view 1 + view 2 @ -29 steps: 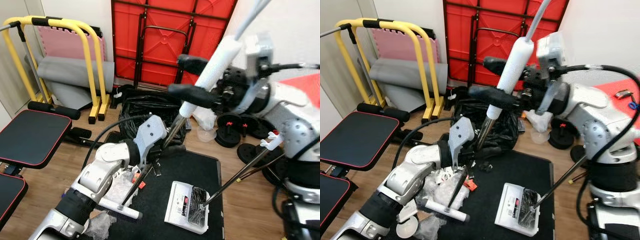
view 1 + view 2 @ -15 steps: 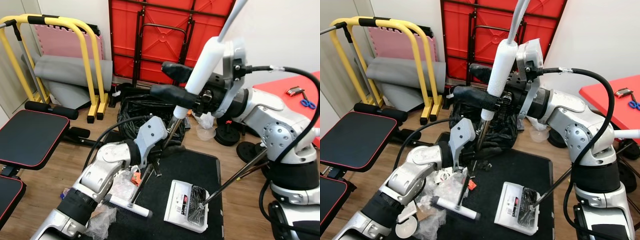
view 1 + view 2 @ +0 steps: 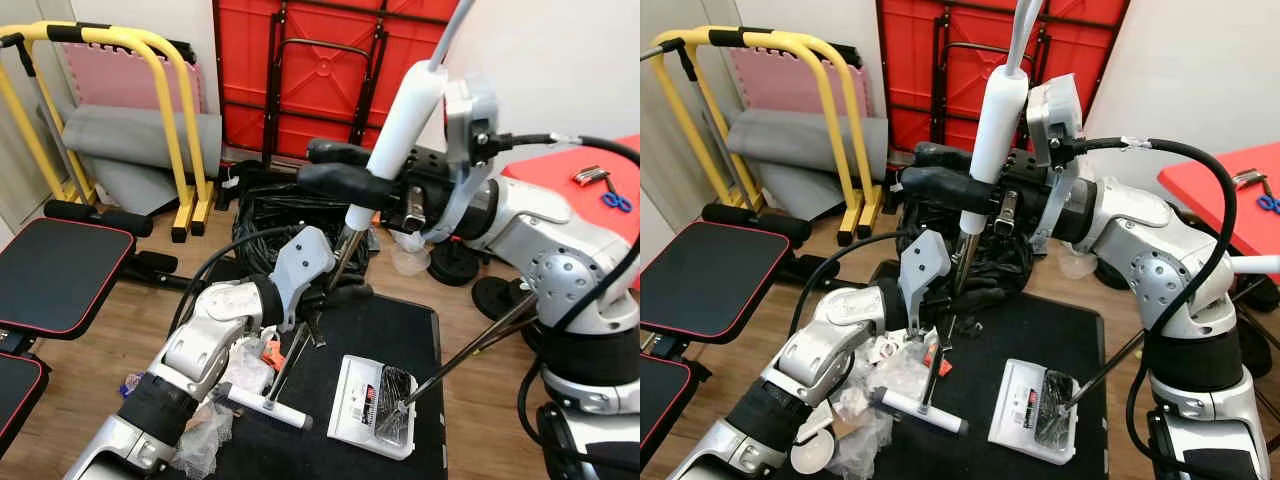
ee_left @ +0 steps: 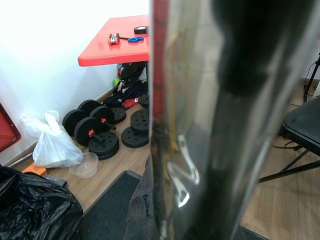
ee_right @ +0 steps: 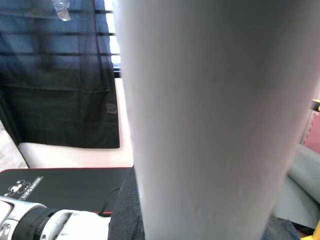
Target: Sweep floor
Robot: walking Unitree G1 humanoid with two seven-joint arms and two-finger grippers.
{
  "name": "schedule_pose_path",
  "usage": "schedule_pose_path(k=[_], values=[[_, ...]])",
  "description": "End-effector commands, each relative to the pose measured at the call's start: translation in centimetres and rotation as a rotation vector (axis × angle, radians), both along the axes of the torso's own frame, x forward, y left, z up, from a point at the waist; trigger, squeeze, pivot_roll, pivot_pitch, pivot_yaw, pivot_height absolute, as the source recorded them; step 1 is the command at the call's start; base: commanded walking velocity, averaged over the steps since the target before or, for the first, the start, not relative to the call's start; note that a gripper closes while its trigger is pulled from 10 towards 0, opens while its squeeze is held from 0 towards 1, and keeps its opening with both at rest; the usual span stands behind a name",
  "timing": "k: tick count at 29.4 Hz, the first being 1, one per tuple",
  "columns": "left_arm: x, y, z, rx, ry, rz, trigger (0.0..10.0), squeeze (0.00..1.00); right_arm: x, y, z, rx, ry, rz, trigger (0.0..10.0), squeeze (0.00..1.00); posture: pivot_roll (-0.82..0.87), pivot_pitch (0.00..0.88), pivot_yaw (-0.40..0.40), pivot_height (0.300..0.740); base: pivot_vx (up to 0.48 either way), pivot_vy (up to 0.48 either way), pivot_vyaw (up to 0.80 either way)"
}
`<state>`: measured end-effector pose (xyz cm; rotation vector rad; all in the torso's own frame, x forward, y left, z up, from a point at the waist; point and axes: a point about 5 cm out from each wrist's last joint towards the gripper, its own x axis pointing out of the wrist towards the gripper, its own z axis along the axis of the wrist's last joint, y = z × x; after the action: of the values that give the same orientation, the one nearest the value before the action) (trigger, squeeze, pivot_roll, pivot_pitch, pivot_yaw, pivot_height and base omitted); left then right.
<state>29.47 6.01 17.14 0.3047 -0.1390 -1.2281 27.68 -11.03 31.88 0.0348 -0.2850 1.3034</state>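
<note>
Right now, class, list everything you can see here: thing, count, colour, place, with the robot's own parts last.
Long-handled broom: one, white foam grip, head on mat.
Dustpan: one, white, on mat.
Floor mat: one, black.
Crumpled plastic litter: clear, by broom head.
Folding table: one, red, against wall.
Yellow frame: one, left.
Weight plates: several, black, by wall.
Left gripper: low on handle.
Right gripper: on foam grip.

We count one broom [image 3: 330, 285], one dustpan [image 3: 375, 408], one black floor mat [image 3: 330, 395], one folded red table [image 4: 117, 47] and two grippers beside the broom.
</note>
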Motion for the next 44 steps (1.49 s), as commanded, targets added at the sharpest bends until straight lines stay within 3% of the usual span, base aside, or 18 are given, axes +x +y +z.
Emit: schedule_pose_path(k=[1, 8, 9, 10, 11, 12, 13, 14, 22, 35, 36, 37, 44], values=[[-0.8, -1.0, 0.4, 0.028, -0.066, -0.091, 0.0, 0.0, 0.8, -1.3, -0.2, -0.012, 0.018, -0.121, 0.0, 0.0, -0.2, 0.09, -0.148, 0.74, 0.0, 0.0, 0.0], [-0.8, -1.0, 0.4, 0.028, -0.066, -0.091, 0.0, 0.0, 0.8, -1.4, -0.4, -0.017, 0.02, -0.129, 0.0, 0.0, -0.2, 0.09, -0.147, 0.74, 0.0, 0.0, 0.0], [-0.7, -0.9, 0.3, 0.03, -0.064, -0.079, 1.3, 0.0, 0.8, -1.4, -0.4, -0.018, 0.021, -0.14, 0.0, 0.0, -0.2, 0.091, -0.149, 0.74, 0.0, 0.0, 0.0], [-0.7, -0.9, 0.3, 0.03, -0.064, -0.079, 1.3, 0.0, 0.8, -1.4, -0.4, -0.018, 0.021, -0.14, 0.0, 0.0, -0.2, 0.091, -0.149, 0.74, 0.0, 0.0, 0.0], [-0.5, -0.8, 0.4, 0.022, -0.05, -0.067, 10.0, 0.06, 0.9, -1.4, -0.5, -0.018, 0.019, -0.151, 0.0, 0.0, -0.2, 0.092, -0.149, 0.74, 0.0, 0.0, 0.0], [-0.4, -0.8, 0.4, 0.014, -0.038, -0.058, 10.0, 0.67, 1.0, -1.5, -0.5, -0.018, 0.018, -0.16, 0.0, 0.0, -0.2, 0.092, -0.149, 0.74, 0.0, 0.0, 0.0], [-0.4, -0.8, 0.4, 0.014, -0.038, -0.058, 10.0, 0.67, 1.0, -1.5, -0.5, -0.018, 0.018, -0.16, 0.0, 0.0, -0.2, 0.092, -0.149, 0.74, 0.0, 0.0, 0.0], [-0.4, -0.7, 0.4, 0.006, -0.022, -0.059, 10.0, 1.0, 1.1, -1.5, -0.5, -0.018, 0.016, -0.169, 0.0, 0.0, -0.2, 0.092, -0.15, 0.74, 0.0, 0.0, 0.0], [-0.3, -0.6, 0.5, 0.01, -0.031, -0.046, 10.0, 1.0, 1.2, -1.5, -0.8, -0.027, 0.014, -0.183, 0.0, 0.0, -0.2, 0.087, -0.155, 0.74, 0.0, 0.0, 0.0], [0.2, 1.6, 0.7, 0.049, -0.01, -0.034, 10.0, 1.0, 1.9, -1.9, -1.0, -0.05, -0.012, -0.267, 0.0, 0.0, -0.19, 0.082, -0.158, 0.74, 0.0, 0.0, 0.0], [1.1, 4.8, 1.0, 0.088, -0.006, 0.063, 10.0, 1.0, 2.9, -2.2, -1.4, 0.026, -0.02, -0.375, 0.0, 0.0, -0.18, 0.081, -0.161, 0.74, 0.0, 0.0, 0.0], [1.4, 5.9, 1.2, 0.098, -0.009, 0.104, 10.0, 1.0, 3.3, -2.4, -1.6, 0.048, -0.019, -0.41, 0.0, 0.0, -0.18, 0.08, -0.163, 0.74, 0.0, 0.0, 0.0], [1.1, 7.3, 0.7, 0.091, 0.0, 0.184, 10.0, 1.0, 3.8, -2.6, -2.7, 0.043, -0.006, -0.472, 0.0, 0.0, -0.18, 0.085, -0.171, 0.74, 0.0, 0.0, 0.0]])
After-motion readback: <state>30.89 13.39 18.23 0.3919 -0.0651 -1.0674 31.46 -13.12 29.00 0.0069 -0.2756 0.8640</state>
